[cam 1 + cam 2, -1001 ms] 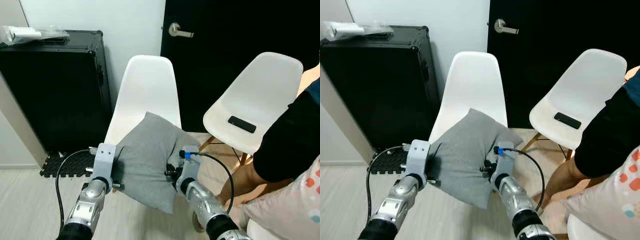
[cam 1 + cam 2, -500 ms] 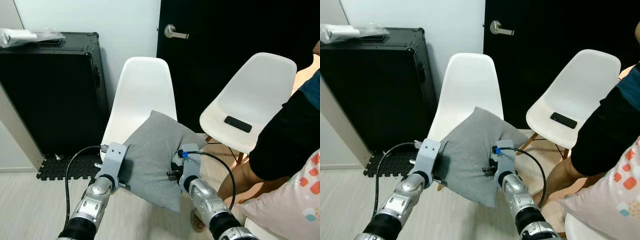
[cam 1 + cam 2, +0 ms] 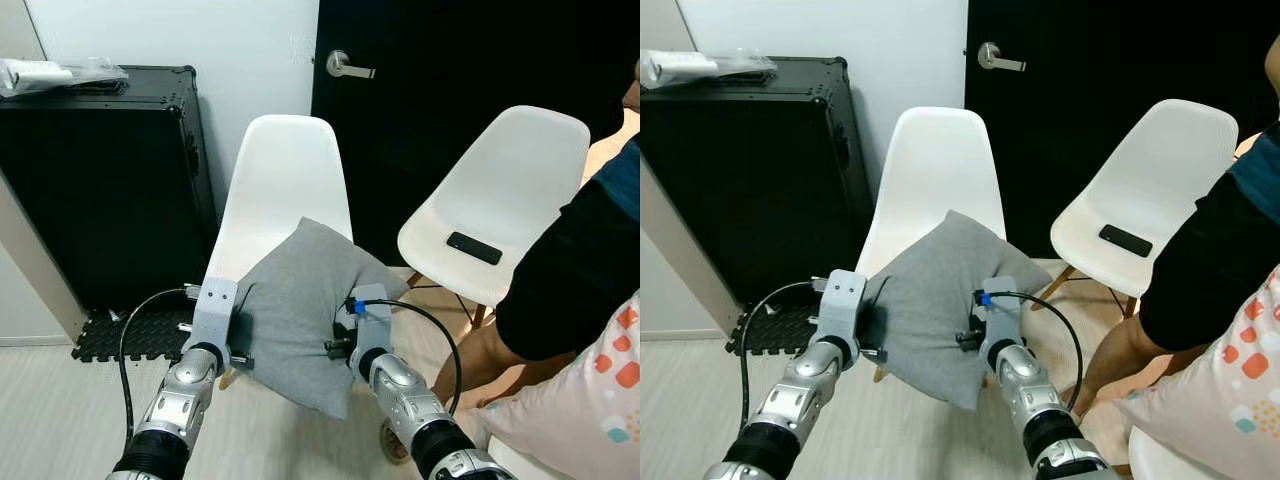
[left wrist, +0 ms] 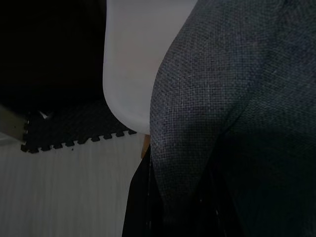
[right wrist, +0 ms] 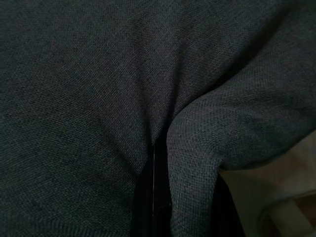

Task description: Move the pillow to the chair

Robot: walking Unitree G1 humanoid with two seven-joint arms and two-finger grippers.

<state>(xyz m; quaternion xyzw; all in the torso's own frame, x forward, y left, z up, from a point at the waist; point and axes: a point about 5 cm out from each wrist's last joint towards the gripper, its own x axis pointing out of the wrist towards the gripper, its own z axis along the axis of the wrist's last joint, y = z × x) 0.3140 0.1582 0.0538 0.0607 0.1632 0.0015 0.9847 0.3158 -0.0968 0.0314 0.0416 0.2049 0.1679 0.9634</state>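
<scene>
A grey pillow (image 3: 296, 305) hangs tilted in front of the seat of the white chair (image 3: 284, 185), its upper corner against the backrest and its lower corner below the seat's front edge. My left gripper (image 4: 173, 215) is shut on the pillow's left edge, and its black fingers (image 4: 139, 207) pinch the fabric. My right gripper (image 5: 180, 207) is shut on the pillow's right side, with folds of cloth bunched between its fingers (image 5: 145, 197). Whether the pillow rests on the seat is hidden from me.
A second white chair (image 3: 500, 190) stands to the right with a small black device (image 3: 480, 247) on its seat. A person (image 3: 570, 270) in black sits at the far right. A black case (image 3: 100, 180) is on the left, a dark door (image 3: 450, 70) behind.
The camera has shifted a little. Both arms and the pillow have drifted slightly left and up from half a second ago. Both grips are unchanged.
</scene>
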